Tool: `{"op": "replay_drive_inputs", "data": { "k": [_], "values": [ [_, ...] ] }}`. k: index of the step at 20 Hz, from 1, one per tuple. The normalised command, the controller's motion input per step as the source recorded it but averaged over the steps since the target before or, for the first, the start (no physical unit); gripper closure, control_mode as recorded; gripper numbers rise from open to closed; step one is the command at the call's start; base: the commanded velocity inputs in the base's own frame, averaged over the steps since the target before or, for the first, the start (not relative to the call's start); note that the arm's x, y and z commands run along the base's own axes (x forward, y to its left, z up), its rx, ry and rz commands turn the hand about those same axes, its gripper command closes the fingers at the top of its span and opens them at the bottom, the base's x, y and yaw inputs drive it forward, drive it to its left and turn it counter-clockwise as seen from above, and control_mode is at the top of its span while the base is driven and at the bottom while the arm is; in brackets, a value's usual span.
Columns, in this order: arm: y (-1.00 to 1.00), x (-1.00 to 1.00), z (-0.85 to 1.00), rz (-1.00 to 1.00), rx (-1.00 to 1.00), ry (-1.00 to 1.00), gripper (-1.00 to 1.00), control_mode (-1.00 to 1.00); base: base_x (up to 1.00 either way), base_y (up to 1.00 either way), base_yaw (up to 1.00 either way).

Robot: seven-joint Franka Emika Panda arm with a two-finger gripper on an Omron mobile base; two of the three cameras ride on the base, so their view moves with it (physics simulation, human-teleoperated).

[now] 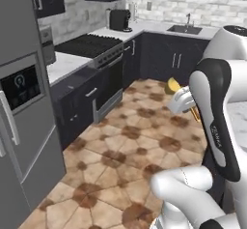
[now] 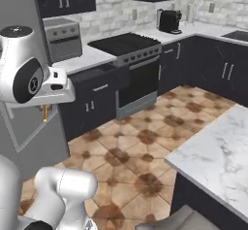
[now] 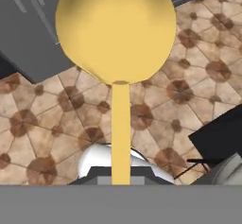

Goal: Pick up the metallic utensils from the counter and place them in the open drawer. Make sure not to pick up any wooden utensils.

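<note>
My gripper (image 1: 185, 102) is shut on the handle of a yellow round-headed spoon (image 3: 116, 34) and holds it in the air over the tiled floor. In the hand view the spoon's bowl is close to the camera and its handle runs down to the bottom edge. From the left base view its yellow head (image 1: 172, 85) pokes out beside my white hand. The counter (image 2: 218, 151), a white grey-veined marble island top, lies to the right of the arm. The metallic utensils are out of view, and the drawer is in the dark cabinet left of the stove.
A grey fridge (image 1: 21, 126) stands close on the left. A stove with oven (image 2: 131, 64) and dark wall cabinets (image 1: 82, 102) line the far side. A sink (image 1: 184, 29) and a coffee machine (image 1: 119, 19) sit on the far worktop. Brown tiled floor (image 1: 125, 146) lies between.
</note>
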Motion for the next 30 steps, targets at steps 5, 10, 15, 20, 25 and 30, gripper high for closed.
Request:
{"op": "replay_drive_inputs", "data": {
  "k": [5, 10, 15, 20, 25, 30],
  "values": [
    [0.00, 0.00, 0.00, 0.00, 0.00, 0.00, 1.00, 1.00, 1.00, 0.91, -0.28],
    [0.00, 0.00, 0.00, 0.00, 0.00, 0.00, 1.00, 1.00, 1.00, 0.64, -0.13],
    [0.00, 0.00, 0.00, 0.00, 0.00, 0.00, 1.00, 1.00, 1.00, -0.47, 0.39],
    [0.00, 0.00, 0.00, 0.00, 0.00, 0.00, 1.00, 1.00, 1.00, -0.64, 0.52],
    [0.00, 0.00, 0.00, 0.00, 0.00, 0.00, 1.00, 1.00, 0.96, -0.25, 0.70],
    [0.00, 0.00, 0.00, 0.00, 0.00, 0.00, 1.00, 1.00, 0.90, -0.30, 0.72]
  ]
}}
